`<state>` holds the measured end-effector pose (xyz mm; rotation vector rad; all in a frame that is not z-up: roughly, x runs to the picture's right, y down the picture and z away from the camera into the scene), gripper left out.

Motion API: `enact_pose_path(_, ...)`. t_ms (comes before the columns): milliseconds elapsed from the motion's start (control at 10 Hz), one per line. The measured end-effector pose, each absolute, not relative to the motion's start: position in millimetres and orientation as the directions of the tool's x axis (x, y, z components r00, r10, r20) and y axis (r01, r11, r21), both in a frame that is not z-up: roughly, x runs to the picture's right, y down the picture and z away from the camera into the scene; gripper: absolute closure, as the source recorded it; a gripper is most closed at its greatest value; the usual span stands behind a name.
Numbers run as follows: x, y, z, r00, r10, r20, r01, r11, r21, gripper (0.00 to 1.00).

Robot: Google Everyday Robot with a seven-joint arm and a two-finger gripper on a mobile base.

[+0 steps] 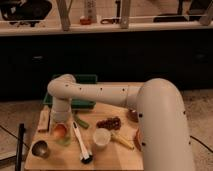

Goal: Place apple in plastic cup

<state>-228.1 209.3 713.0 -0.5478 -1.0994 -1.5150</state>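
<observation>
My gripper [60,128] points down over the left part of the wooden table [65,159]. It is open over the apple [60,131], a small orange-red fruit right under the wrist. The plastic cup [64,141], short and translucent with a greenish tint, stands directly below and slightly right of the apple, and the apple sits at its rim. I cannot tell whether the apple rests in the cup or hangs just above it. The arm [100,92] reaches in from the right.
A shiny metal cup [40,148] stands at the front left. A white cup [101,138] is mid-table, with dark red grapes [109,122] behind it. A white-handled utensil [81,142] lies between them. A green bin [80,102] sits at the back.
</observation>
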Motion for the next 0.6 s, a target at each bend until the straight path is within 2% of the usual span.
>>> enact_pose_path(600,-227.6,207.7,714.9,-0.27,-0.497,0.825,0.938,0.057,0.341,0.2)
